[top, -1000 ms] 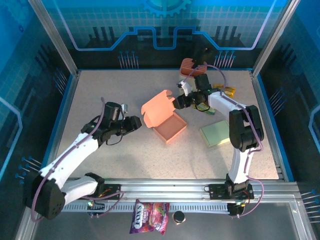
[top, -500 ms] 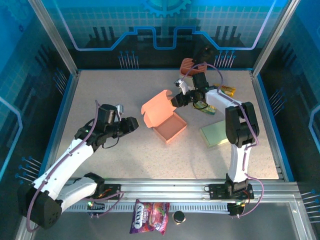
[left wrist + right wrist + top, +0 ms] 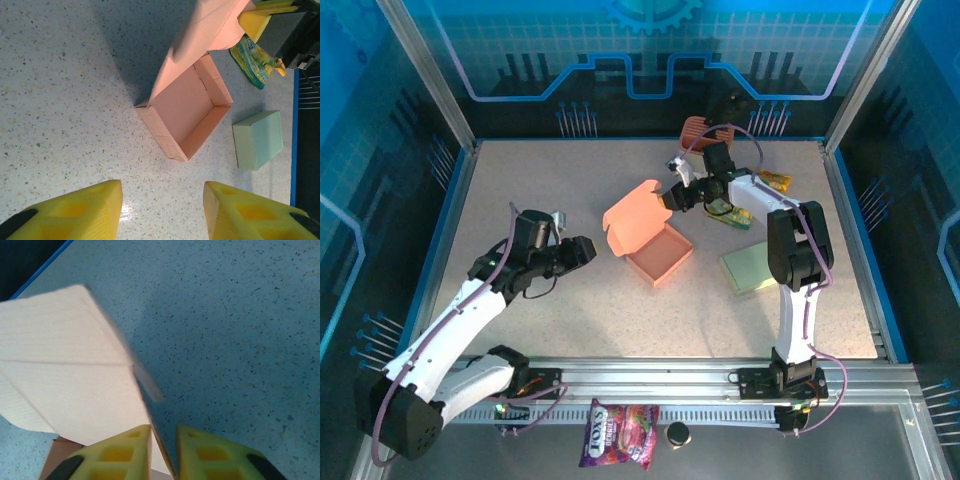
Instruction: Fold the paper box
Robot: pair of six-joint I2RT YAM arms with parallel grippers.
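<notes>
Paper box (image 3: 658, 256) lid edge pinched between right jaws; left jaws wide open, clear of box.

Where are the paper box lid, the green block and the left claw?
paper box lid (image 3: 638, 215), top external view, middle of the raised flap.
green block (image 3: 259, 139), left wrist view, centre of its broad face.
left claw (image 3: 161, 190), left wrist view, midway between its open yellow fingertips.

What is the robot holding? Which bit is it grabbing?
The right end effector holds the box, pinching the edge of its raised lid. The left end effector is open and holds nothing.
</notes>
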